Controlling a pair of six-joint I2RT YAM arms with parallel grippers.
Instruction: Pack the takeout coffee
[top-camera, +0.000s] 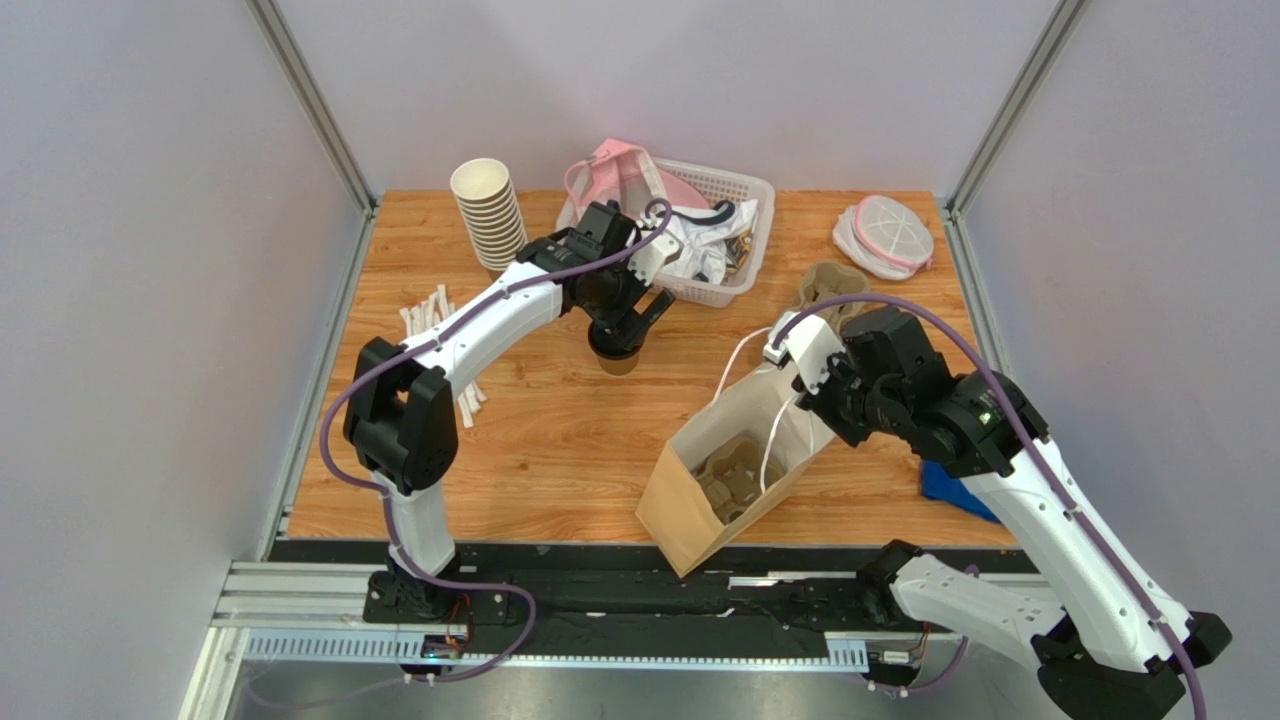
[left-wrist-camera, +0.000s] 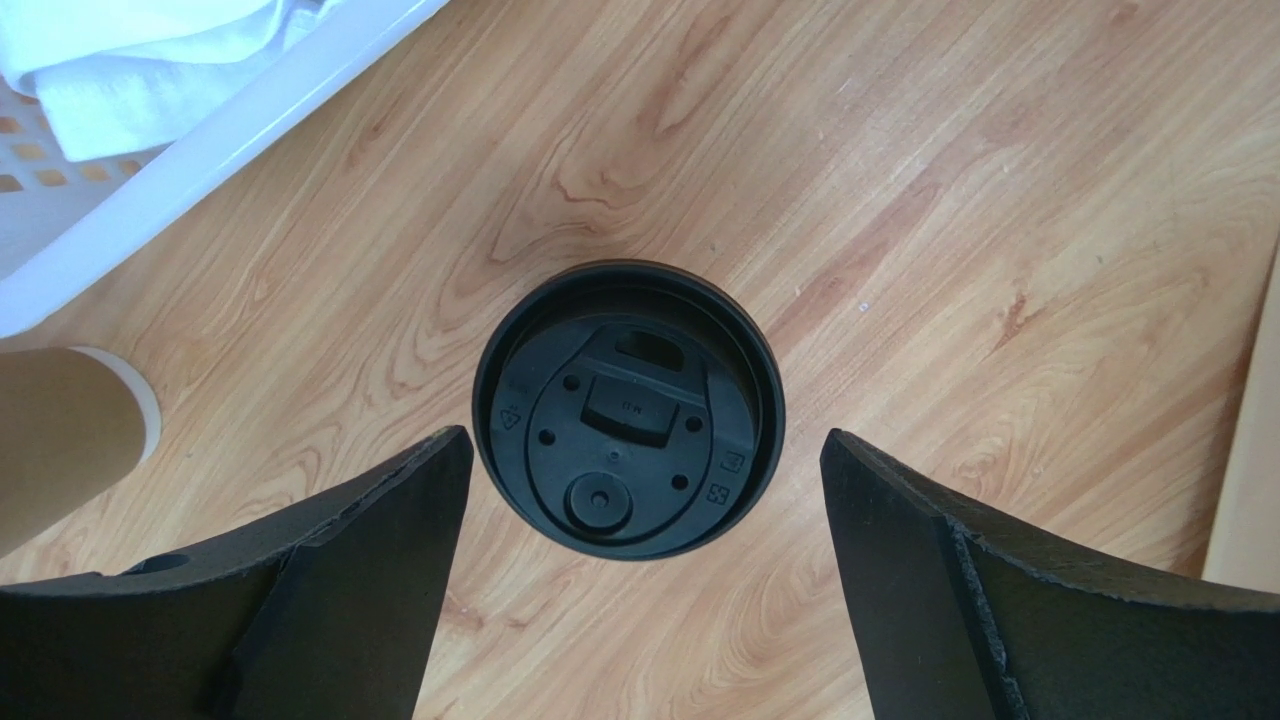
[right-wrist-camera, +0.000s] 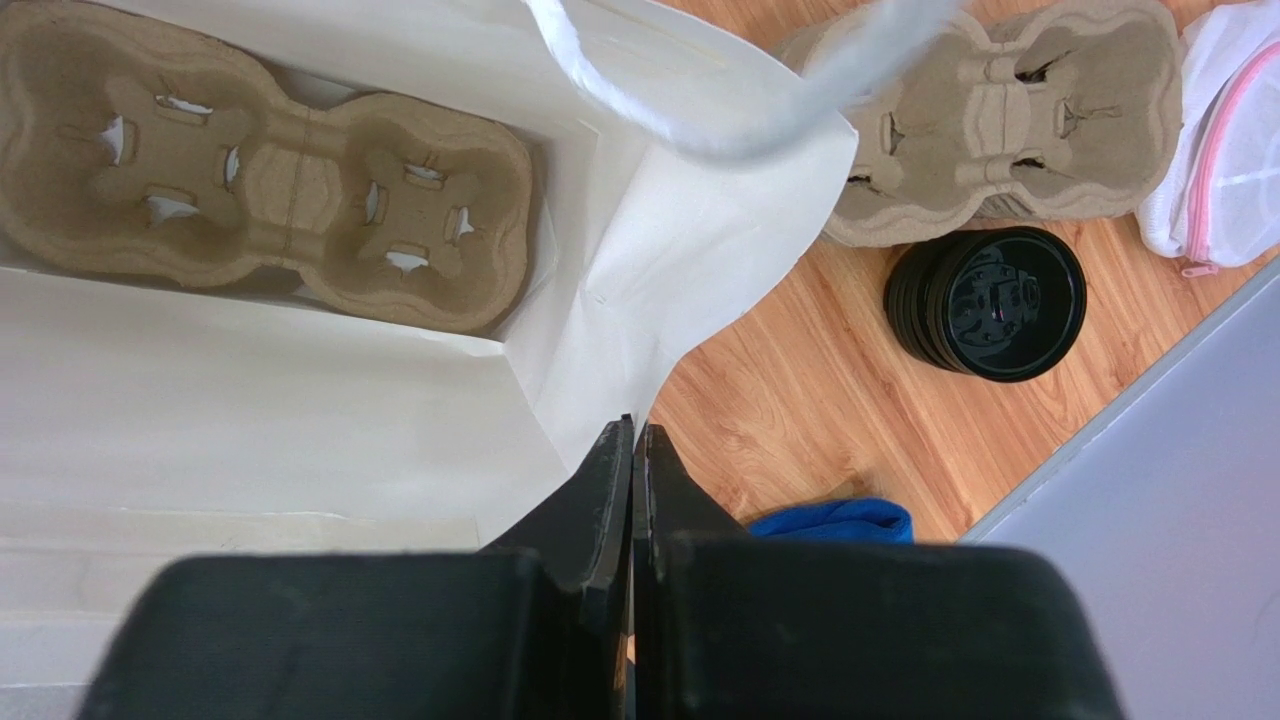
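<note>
The takeout coffee (top-camera: 616, 357), a brown paper cup with a round black lid (left-wrist-camera: 628, 410), stands upright on the wooden table in front of the white basket. My left gripper (top-camera: 624, 321) hovers just above it, open, with the fingers (left-wrist-camera: 376, 570) either side of the lid and not touching it. My right gripper (top-camera: 816, 399) is shut on the rim of the paper bag (top-camera: 706, 495), holding its mouth open. In the right wrist view the gripper (right-wrist-camera: 633, 428) pinches the bag's white inner wall (right-wrist-camera: 301, 405). A cardboard cup carrier (right-wrist-camera: 286, 188) lies inside the bag.
A stack of lidless paper cups (top-camera: 490, 210) stands at the back left. The white basket (top-camera: 747, 248) holds clutter. A second carrier (right-wrist-camera: 992, 113), a stack of black lids (right-wrist-camera: 984, 303), a blue cloth (top-camera: 950, 489) and a mesh pouch (top-camera: 884, 236) lie on the right. White sticks (top-camera: 428, 318) lie on the left.
</note>
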